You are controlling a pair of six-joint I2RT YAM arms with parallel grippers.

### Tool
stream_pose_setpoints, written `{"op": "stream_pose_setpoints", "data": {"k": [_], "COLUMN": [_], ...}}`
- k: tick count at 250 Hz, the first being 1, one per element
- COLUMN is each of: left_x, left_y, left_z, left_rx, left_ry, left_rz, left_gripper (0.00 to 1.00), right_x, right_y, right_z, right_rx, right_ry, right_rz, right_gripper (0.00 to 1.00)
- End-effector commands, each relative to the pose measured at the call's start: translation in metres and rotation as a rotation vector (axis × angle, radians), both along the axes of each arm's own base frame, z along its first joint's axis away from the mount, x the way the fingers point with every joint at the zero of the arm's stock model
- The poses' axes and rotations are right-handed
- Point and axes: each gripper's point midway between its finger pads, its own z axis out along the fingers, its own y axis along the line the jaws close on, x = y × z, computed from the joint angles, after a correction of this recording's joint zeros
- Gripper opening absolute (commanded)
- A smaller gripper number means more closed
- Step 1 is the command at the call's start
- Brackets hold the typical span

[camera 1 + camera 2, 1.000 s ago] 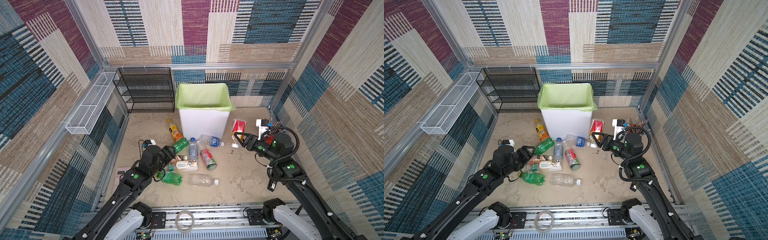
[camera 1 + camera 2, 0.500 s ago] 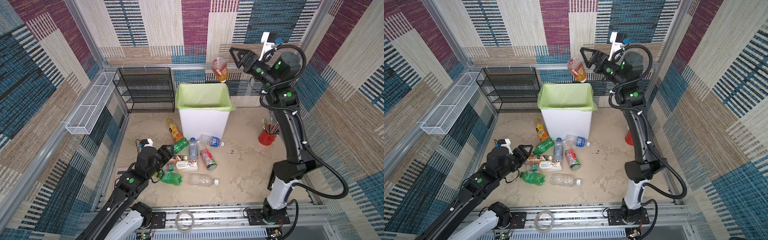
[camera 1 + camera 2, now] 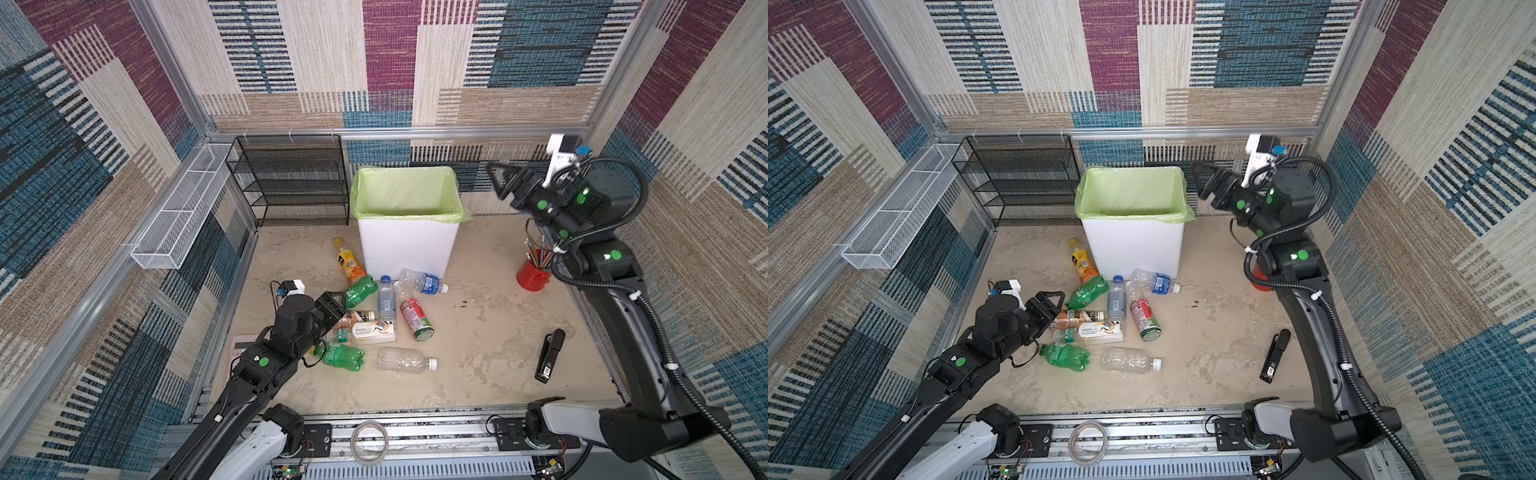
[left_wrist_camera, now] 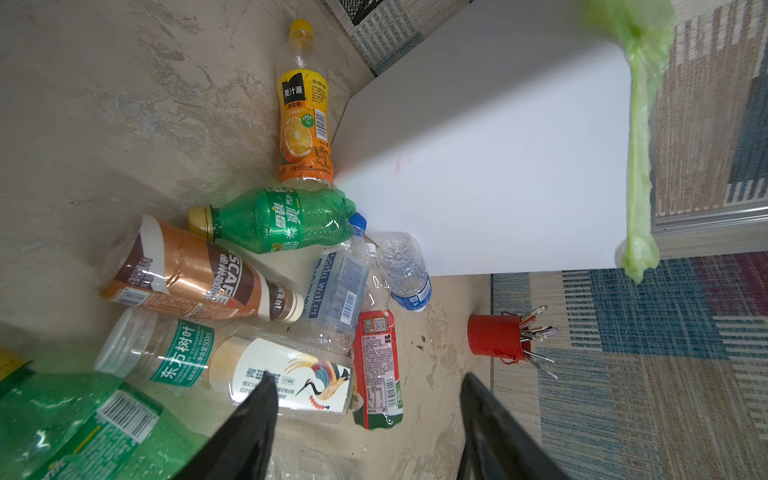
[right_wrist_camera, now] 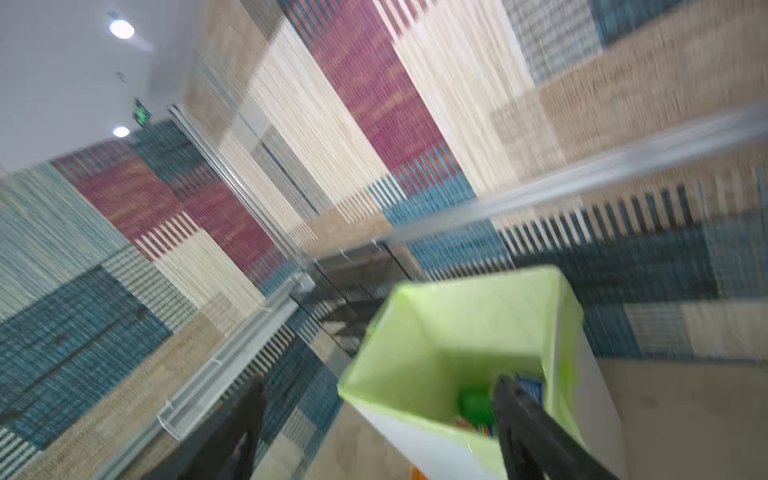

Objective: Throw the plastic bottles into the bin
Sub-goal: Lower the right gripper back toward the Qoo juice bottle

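Bin (image 3: 409,249), centre of both top views: white, light-green liner. Below it: orange-label bottle (image 3: 351,262) w/ yellow cap, green bottles (image 3: 360,291), clear bottle (image 3: 424,283) w/ blue label, red-label bottle (image 3: 415,319), coffee bottle (image 4: 187,278) brown/copper. Cup (image 3: 533,277) at right: red. Rack (image 3: 291,183): black mesh. Basket (image 3: 183,212): white wire. Walls (image 3: 390,50): woven patchwork, maroon/teal/beige/cream, striped.

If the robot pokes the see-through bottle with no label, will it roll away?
Probably. The clear bottle lies on its side and looks round, so a poke would likely roll it. It looks empty, so it is probably light and may squash when squeezed.
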Motion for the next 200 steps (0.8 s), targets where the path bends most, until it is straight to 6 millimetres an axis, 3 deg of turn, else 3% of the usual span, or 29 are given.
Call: {"op": "stream_pose_setpoints", "data": {"k": [1,63,94,139,200], "left_x": [-0.004,-0.017,-0.024,-0.038,-0.060], "left_y": [0.002,0.012,0.017,0.027,0.037], "left_z": [-0.007,-0.019,-0.029,-0.049,-0.074], "left_rx": [0.010,0.022,0.044,0.101,0.124], "left_ry": [0.021,0.073,0.125,0.231,0.385], "left_rz": [-0.002,0.028,0.038,0.054,0.093], "left_gripper": [0.70,0.69,0.68,0.64,0.62], "right_x": [-0.015,-0.070,-0.097,-0.115,-0.118], "right_y": [-0.002,-0.006,0.000,0.000,-0.001], "right_z": [-0.086,-0.287,-0.355,-0.397,-0.408], "right_rx": [-0.015,-0.093,-0.121,-0.132,-0.140], "right_ry": [0.181,0.603,0.773,0.862,0.889], "right_rz": [0.003,0.043,0.115,0.141,0.142], "right_gripper": [0.82,0.78,0.77,0.77,0.77]}}
